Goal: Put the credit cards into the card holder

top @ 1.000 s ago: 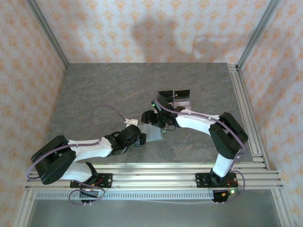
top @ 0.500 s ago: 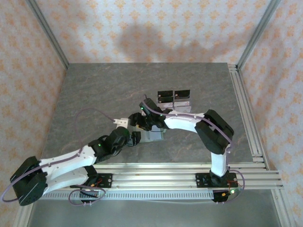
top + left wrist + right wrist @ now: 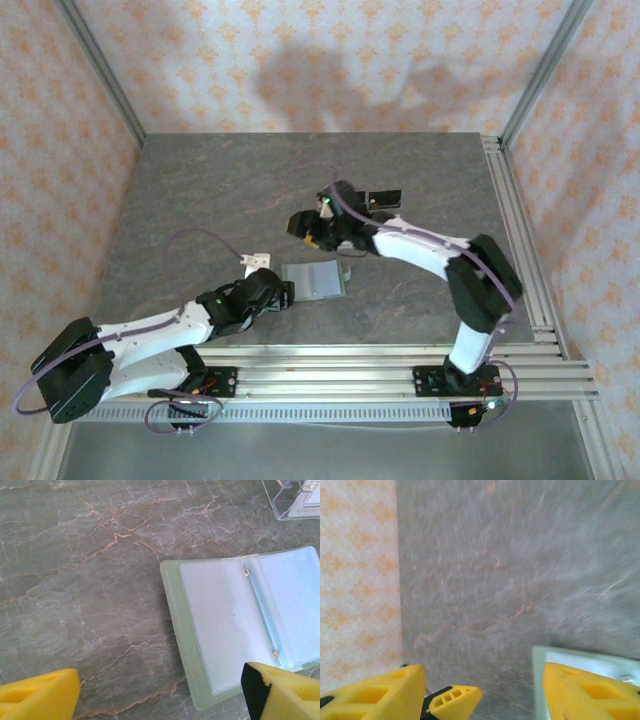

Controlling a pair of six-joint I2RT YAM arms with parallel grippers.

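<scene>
Now, from above, my right fingers (image 3: 305, 224) have lifted off the card holder (image 3: 315, 280) they crowded half a second ago and swung farther back, left of the clear stand (image 3: 383, 200). My left fingers (image 3: 284, 295) have drawn back to just beside its left edge. It lies open and flat on the surface (image 3: 200, 200).

From my left wrist, my left fingers (image 3: 40, 700) are spread wide with nothing between them. The card holder (image 3: 240, 625) lies ahead, its clear sleeves and small snap showing.

From my right wrist the picture is blurred. My right fingers (image 3: 375, 695) stand apart over bare surface, and a pale flat edge (image 3: 555, 655) sits by one of them; I cannot tell what it is
</scene>
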